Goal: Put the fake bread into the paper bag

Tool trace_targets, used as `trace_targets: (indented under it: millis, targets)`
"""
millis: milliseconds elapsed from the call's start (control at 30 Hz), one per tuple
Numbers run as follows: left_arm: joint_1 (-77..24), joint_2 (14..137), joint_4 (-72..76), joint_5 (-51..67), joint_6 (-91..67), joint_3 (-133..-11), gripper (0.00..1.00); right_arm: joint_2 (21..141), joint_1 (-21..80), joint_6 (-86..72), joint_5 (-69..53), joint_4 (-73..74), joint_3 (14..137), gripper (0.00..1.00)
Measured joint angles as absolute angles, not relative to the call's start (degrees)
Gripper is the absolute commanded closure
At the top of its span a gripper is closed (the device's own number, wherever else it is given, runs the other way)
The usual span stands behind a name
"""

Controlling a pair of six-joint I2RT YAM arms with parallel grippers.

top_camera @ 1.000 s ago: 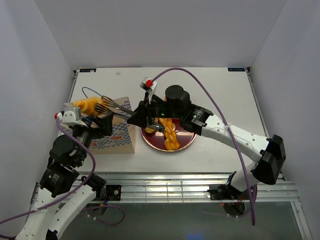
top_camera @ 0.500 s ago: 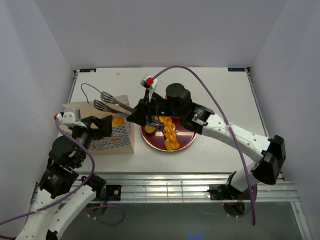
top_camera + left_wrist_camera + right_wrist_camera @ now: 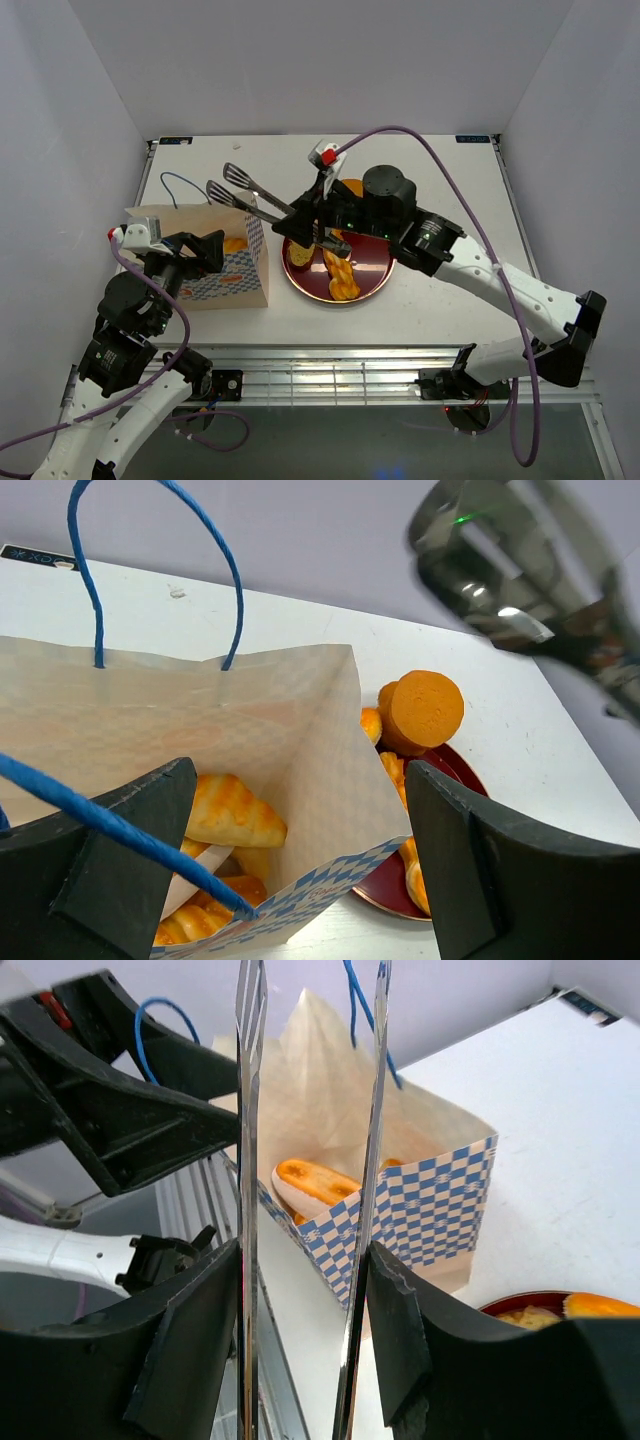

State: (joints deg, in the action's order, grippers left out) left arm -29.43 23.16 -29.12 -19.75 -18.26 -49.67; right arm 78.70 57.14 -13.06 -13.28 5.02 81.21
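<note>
The paper bag (image 3: 228, 282) stands open at the left, with several golden bread pieces (image 3: 226, 810) inside; a long loaf (image 3: 316, 1184) lies on top. My left gripper (image 3: 205, 248) is open, its fingers astride the bag's near rim (image 3: 300, 742) and a blue cord handle (image 3: 120, 830). My right gripper (image 3: 316, 218) is shut on metal tongs (image 3: 243, 194), whose arms (image 3: 248, 1160) stand apart and empty, just right of the bag's mouth. More bread lies on the dark red plate (image 3: 378, 278): a braided stick (image 3: 341, 276), a slice (image 3: 300, 255) and a round piece (image 3: 424, 711).
The plate sits right beside the bag's right wall. The right arm (image 3: 480, 275) reaches across the plate from the right. A metal rail (image 3: 350, 375) runs along the table's near edge.
A second ago the tongs held a loaf over the bag. They dropped it inside and have since pulled back to the right and up, empty. The left gripper has stayed put.
</note>
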Motion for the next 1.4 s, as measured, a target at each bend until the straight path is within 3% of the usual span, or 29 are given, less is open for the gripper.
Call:
trace_targets:
  millis: [267,667,867,1133,1400]
  targets:
    - [-29.43,23.31,-28.56,-20.38,-18.26,-49.45,0.05,68.25,56.31,-12.64,-5.85,5.89,76.23,0.43]
    - [-29.43,24.84,-26.70,-20.51,-18.35,-48.38,0.05,54.87,54.72,-13.56,9.45,8.54,56.45,0.42]
    - [-29.43,24.91,-26.70,-20.43,-18.48,-48.38,0.05,49.47,48.97,-15.18,12.62,10.50,48.86,0.41]
    - [-29.43,24.84,-26.76,-20.49,-18.52,-48.38,0.05,52.51,34.50,-18.02,8.88,10.55,44.03,0.40]
    - [-29.43,24.10,-26.98,-20.56,-18.50,-48.38,0.05,59.99,28.67,-19.16,5.32,9.78,43.99,0.40]
